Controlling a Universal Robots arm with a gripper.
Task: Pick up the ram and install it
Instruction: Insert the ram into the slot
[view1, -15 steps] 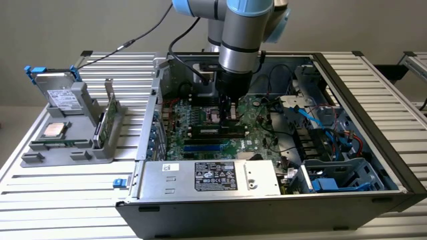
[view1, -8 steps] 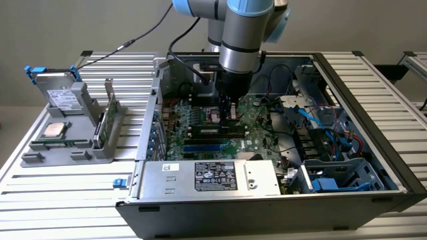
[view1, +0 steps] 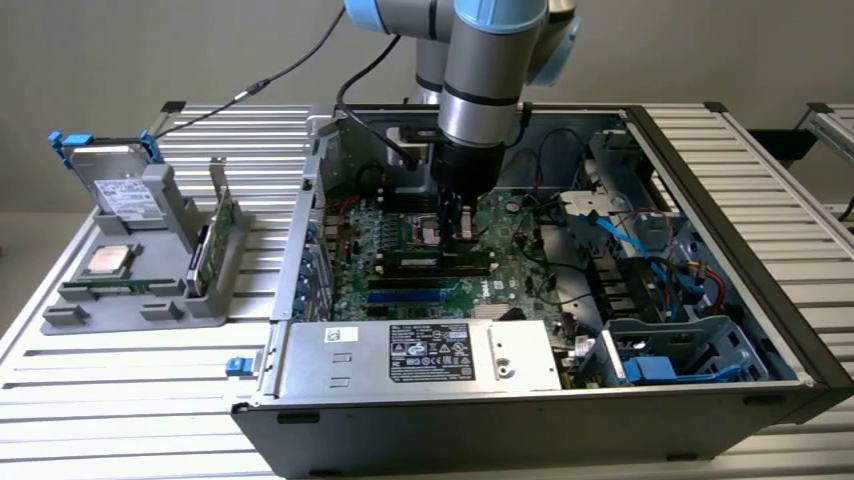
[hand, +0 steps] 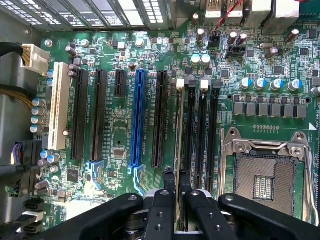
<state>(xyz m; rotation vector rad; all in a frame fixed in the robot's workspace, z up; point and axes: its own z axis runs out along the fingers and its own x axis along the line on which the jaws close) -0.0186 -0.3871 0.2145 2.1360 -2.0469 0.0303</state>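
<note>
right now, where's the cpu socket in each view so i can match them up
exterior view: cpu socket on the motherboard, just at the exterior view's left of the gripper
wrist view: cpu socket, across the memory slots from the blue expansion slot
shared landmark: blue expansion slot

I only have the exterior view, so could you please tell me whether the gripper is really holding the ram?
Observer: Yes, the wrist view shows the gripper shut on the ram, seen edge-on.
Operator: Thank you. Is it lined up with a slot?
Observer: It runs parallel to the memory slots, in line with the one nearest the expansion slots.
Operator: Is the processor socket filled?
Observer: No, the processor socket holds no chip.
</note>
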